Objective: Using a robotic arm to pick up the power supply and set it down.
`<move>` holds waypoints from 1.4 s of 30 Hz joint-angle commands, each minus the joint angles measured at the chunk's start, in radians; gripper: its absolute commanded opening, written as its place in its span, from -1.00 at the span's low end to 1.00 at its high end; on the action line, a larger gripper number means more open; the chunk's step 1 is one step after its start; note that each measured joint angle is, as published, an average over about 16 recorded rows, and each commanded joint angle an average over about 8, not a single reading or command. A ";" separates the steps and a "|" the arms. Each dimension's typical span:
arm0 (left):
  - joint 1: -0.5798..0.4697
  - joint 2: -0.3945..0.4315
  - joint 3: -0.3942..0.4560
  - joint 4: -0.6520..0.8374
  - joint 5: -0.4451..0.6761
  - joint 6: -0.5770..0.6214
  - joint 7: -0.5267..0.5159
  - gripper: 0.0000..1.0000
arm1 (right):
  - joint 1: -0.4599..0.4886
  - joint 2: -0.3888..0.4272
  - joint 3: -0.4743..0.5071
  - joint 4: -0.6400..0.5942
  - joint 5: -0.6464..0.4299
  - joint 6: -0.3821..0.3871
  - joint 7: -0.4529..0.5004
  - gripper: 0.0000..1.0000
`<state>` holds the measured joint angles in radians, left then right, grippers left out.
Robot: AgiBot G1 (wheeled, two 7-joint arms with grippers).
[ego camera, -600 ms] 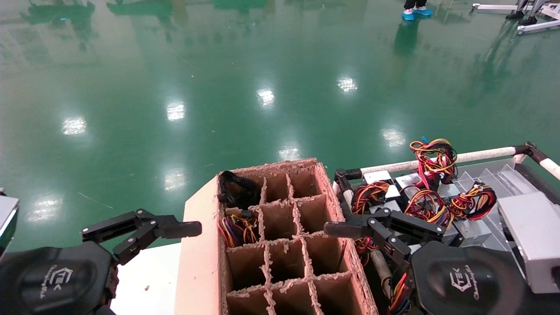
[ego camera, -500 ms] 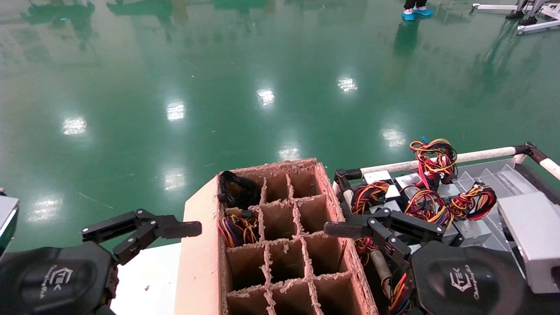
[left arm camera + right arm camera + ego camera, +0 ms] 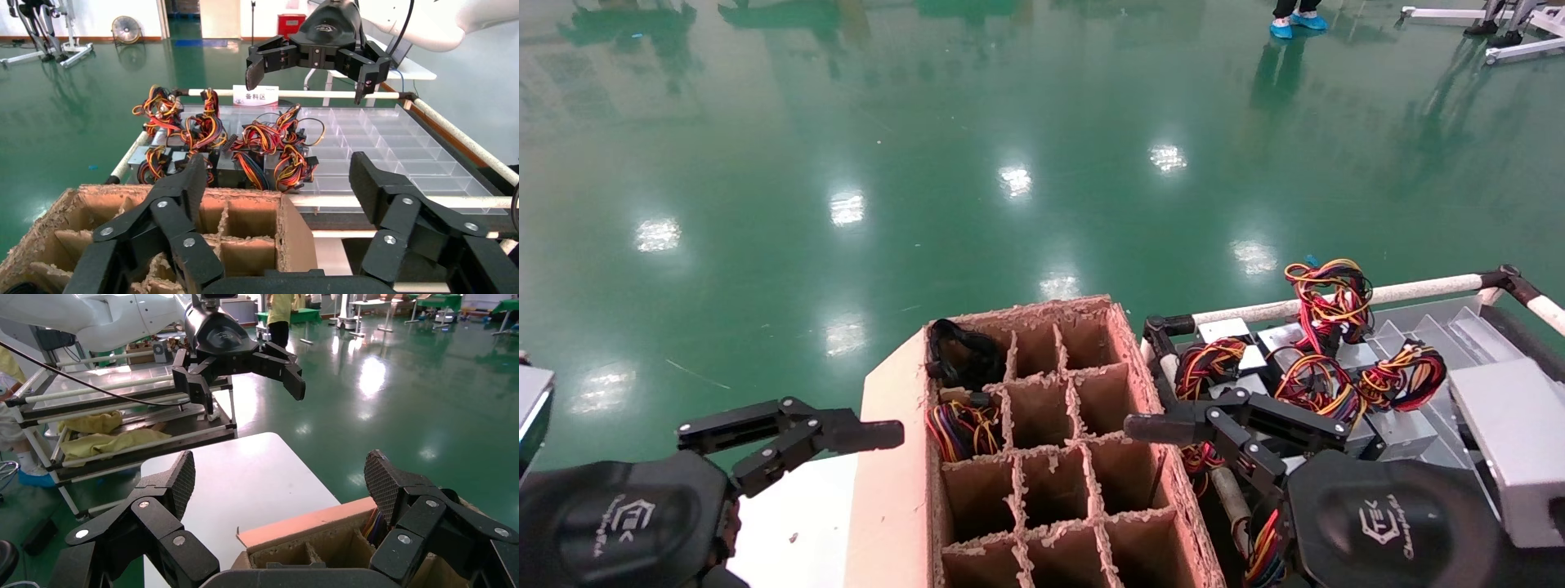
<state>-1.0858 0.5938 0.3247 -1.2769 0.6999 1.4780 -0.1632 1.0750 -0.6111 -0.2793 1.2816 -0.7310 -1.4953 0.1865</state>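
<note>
Left gripper (image 3: 789,441) hangs with fingers spread, holding nothing, over the white table (image 3: 797,523) just left of the cardboard divider box (image 3: 1050,457). A coloured wire bundle (image 3: 960,429) sits in one left-column cell of that box. Right gripper (image 3: 1214,441) is wide apart too, empty, at the box's right wall. Power supplies (image 3: 1401,429) with red-yellow wire loops lie in the clear tray (image 3: 392,147) on the right, none gripped.

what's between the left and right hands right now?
In the head view, the divided cardboard box sits between the left hand and right hand, both open; one cell holds a coloured wire bundle, another a black cable.
</note>
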 commanded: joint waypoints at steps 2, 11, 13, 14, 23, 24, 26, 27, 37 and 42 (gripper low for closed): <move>0.000 0.000 0.000 0.000 0.000 0.000 0.000 -1.00 | 0.000 0.000 0.000 0.000 0.000 0.000 0.000 1.00; 0.000 0.000 0.000 0.000 0.000 0.000 0.000 -1.00 | 0.002 -0.006 -0.008 -0.001 -0.018 0.012 0.000 1.00; 0.000 0.000 0.000 0.000 0.000 0.000 0.000 -1.00 | 0.007 -0.016 -0.018 -0.004 -0.045 0.030 0.002 1.00; 0.000 0.000 0.000 0.000 0.000 0.000 0.000 -1.00 | 0.011 -0.023 -0.025 -0.006 -0.062 0.042 0.003 1.00; 0.000 0.000 0.000 0.001 0.000 0.000 0.000 -1.00 | 0.095 -0.140 -0.137 -0.046 -0.296 0.169 0.050 1.00; 0.000 0.000 0.001 0.001 0.000 0.000 0.000 -1.00 | 0.107 -0.158 -0.152 -0.055 -0.324 0.182 0.055 0.96; 0.000 0.000 0.001 0.001 0.000 0.000 0.000 -1.00 | 0.129 -0.195 -0.180 -0.077 -0.377 0.206 0.063 0.87; 0.000 0.000 0.001 0.001 0.000 0.000 0.000 -1.00 | 0.139 -0.214 -0.192 -0.090 -0.400 0.218 0.064 0.86; -0.001 0.000 0.001 0.001 0.000 0.000 0.001 -1.00 | 0.211 -0.390 -0.269 -0.261 -0.532 0.294 0.010 1.00; -0.001 0.000 0.001 0.001 0.000 0.000 0.001 -0.69 | 0.242 -0.457 -0.289 -0.347 -0.563 0.310 -0.036 1.00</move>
<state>-1.0864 0.5936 0.3257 -1.2762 0.6994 1.4781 -0.1625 1.3157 -1.0633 -0.5668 0.9395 -1.2918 -1.1862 0.1517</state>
